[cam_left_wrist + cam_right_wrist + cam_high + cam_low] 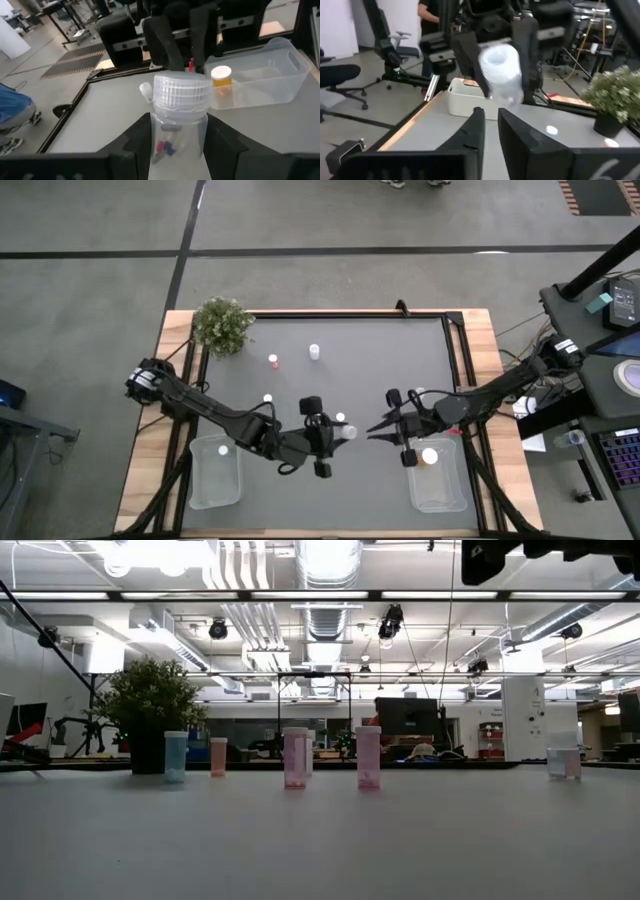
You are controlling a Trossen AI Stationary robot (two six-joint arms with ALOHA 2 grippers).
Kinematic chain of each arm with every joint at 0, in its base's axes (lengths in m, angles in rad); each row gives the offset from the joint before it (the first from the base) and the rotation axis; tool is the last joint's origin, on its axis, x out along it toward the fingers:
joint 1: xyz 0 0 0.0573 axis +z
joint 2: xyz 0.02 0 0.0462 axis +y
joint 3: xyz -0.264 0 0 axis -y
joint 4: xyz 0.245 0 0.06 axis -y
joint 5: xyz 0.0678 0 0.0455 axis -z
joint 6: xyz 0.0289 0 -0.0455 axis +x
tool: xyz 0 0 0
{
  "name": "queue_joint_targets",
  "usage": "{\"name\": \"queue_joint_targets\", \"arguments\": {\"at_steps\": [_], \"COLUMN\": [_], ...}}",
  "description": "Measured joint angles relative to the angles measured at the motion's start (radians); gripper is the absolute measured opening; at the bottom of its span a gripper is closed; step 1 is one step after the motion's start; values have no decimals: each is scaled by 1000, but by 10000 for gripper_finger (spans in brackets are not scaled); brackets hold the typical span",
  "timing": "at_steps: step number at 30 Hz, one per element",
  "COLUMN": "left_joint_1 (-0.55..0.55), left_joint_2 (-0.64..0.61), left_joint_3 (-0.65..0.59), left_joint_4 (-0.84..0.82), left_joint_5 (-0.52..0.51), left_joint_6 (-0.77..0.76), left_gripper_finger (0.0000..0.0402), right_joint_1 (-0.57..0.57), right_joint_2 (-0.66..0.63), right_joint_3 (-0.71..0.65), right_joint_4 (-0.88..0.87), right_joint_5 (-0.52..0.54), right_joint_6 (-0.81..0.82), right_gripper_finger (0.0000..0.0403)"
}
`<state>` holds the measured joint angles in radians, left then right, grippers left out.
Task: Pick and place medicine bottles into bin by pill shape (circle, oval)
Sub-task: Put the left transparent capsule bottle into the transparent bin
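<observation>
My left gripper (pixel 335 436) hangs above the table's middle, shut on a clear medicine bottle (pixel 179 115) with a white ribbed cap and red and blue pills inside. My right gripper (pixel 376 428) faces it from the right, a short way off. Its fingers (pixel 477 127) stand a narrow gap apart with nothing between them. Other medicine bottles stand upright on their bases on the table (pixel 273 361) (pixel 314 352) (pixel 267 398) (pixel 340 418). An orange bottle (pixel 428 456) stands in the right bin (pixel 440 495). A white-capped one (pixel 222 449) is in the left bin (pixel 213 485). My left gripper pinches the bottle's clear body (pixel 177 135), just below the cap, between its two fingers (pixel 135 145). The fingers come nearly level from the table's left. The bottle is lifted clear of the table, tilted, with its cap end (pixel 495 57) toward my right gripper.
A green potted plant (pixel 222 325) stands at the far left corner. In the low view a row of bottles (pixel 295 757) (pixel 368 756) (pixel 218 756) (pixel 175 756) lines the far part of the table. Beyond the table, desks and chairs fill the room.
</observation>
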<state>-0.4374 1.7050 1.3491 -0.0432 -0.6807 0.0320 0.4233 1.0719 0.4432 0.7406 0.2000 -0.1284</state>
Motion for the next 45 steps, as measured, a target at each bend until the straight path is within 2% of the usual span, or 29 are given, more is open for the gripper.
{"name": "queue_joint_targets", "arguments": {"at_steps": [10, 14, 17, 23, 30, 35, 38, 45], "left_joint_1": [0, 0, 0, 0, 0, 0, 1, 2], "left_joint_2": [-2, -3, -3, -3, -3, -3, -3, -3], "left_joint_3": [-47, -47, -47, -47, -47, -47, -47, -47], "left_joint_4": [59, 58, 61, 62, 62, 61, 63, 62], "left_joint_5": [2, 8, 8, 13, 15, 14, 15, 14], "left_joint_6": [1, 4, 5, 7, 5, 4, 0, 4], "left_gripper_finger": [120, 120, 121, 121, 121, 125, 147, 230], "right_joint_1": [9, 9, 8, 8, 8, 8, 8, 8], "right_joint_2": [124, 148, 158, 167, 167, 169, 167, 166], "right_joint_3": [150, 209, 252, 296, 299, 299, 299, 299], "right_joint_4": [-13, -89, -164, -238, -243, -243, -242, -251], "right_joint_5": [46, 58, 82, 90, 90, 90, 90, 88], "right_joint_6": [-156, -178, -178, -183, -187, -183, -170, -139], "right_gripper_finger": [173, 200, 199, 170, 138, 133, 135, 135]}}
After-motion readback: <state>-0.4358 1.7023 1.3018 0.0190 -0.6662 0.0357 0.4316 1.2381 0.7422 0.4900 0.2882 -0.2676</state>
